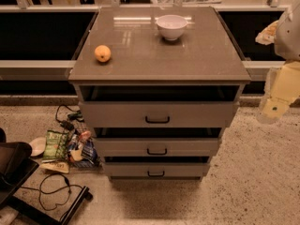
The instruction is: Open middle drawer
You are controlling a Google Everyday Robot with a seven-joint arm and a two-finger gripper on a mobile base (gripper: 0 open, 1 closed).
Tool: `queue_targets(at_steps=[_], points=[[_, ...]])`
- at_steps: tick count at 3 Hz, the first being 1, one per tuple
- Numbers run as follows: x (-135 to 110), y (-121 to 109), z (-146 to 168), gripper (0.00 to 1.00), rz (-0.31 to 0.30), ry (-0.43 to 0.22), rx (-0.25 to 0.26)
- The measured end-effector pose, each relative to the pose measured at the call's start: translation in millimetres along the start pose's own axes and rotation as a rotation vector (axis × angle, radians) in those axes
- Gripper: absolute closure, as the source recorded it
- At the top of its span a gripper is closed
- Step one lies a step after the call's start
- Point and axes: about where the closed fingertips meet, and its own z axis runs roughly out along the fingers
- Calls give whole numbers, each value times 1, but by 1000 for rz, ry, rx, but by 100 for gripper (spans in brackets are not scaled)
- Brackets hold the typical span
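On the floor to the left of the cabinet (pixel 159 55) lies a heap of snack packets (pixel 70 146), with a black cable (pixel 54 186) looping further out on the same side. On the cabinet's glossy grey top, an orange (pixel 102 53) sits near the left front corner. A white bowl (pixel 171 26) stands upright towards the back, a little right of the middle and well apart from the orange.

The cabinet's front faces the camera and carries three stacked drawers. The middle drawer (pixel 187 147) is the second one, below the taller top drawer (pixel 197 114) and above the lowest drawer (pixel 183 170). Its long axis runs left to right, level and parallel to the cabinet's front edge, and its flat front faces straight out. The small black handle (pixel 157 151) sits at the centre of that front, also lying crosswise. A dark strip shows along its upper edge under the top drawer. How far the drawer stands out cannot be told.

To the right of the cabinet, well clear of it, the cream-coloured arm (pixel 286 78) comes down from the upper right and slants slightly towards the cabinet. The gripper (pixel 274 109) hangs at its lower end, well above the level of the cabinet's top and touching nothing. It is open.
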Motion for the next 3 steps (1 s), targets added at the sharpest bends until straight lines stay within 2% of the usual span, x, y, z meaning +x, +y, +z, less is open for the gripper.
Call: queue_targets(at_steps=[1, 2, 3], points=[[-1, 2, 4, 0, -2, -5, -6], [-10, 21, 45, 0, -26, -61, -73], [-16, 54, 110, 0, -40, -166, -163]])
